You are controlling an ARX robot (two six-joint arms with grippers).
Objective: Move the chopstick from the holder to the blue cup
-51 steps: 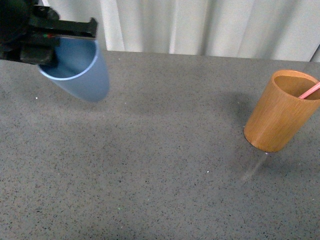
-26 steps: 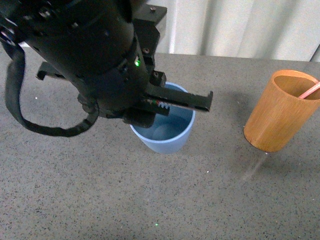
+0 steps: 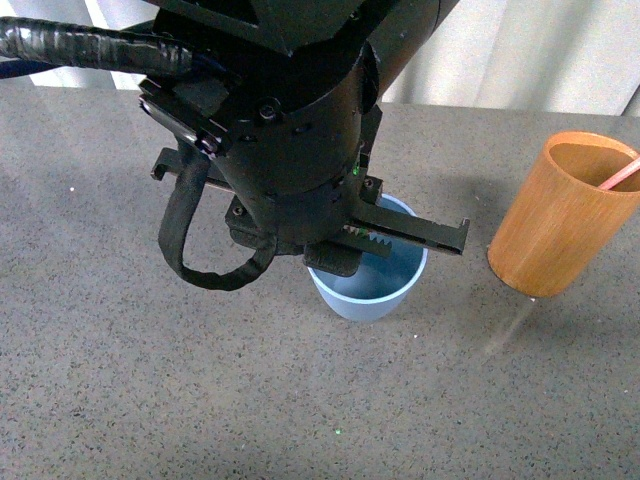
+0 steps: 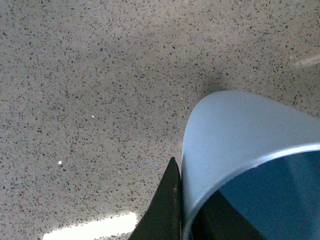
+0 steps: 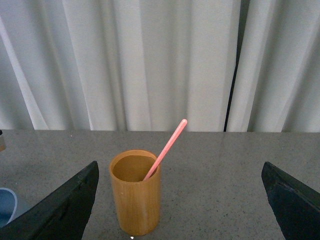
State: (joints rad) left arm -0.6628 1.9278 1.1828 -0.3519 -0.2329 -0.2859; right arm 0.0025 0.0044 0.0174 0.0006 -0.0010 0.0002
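Observation:
My left gripper is shut on the rim of the blue cup, which is tilted low over the table's middle; I cannot tell whether it touches. In the left wrist view one black finger presses the cup's outer wall and the other is inside. The orange-brown holder stands to the right with a pink-red chopstick leaning in it. In the right wrist view the holder and chopstick stand ahead of my open, empty right gripper. The cup's edge shows there too.
The grey speckled table runs under everything. White curtains hang behind its far edge. My bulky left arm covers the table's far middle in the front view. The right arm is out of the front view.
My left arm has carried the blue cup from the far left, tilted, to the table's middle, still tilted and lower, nearer the holder. The holder and chopstick have not moved.

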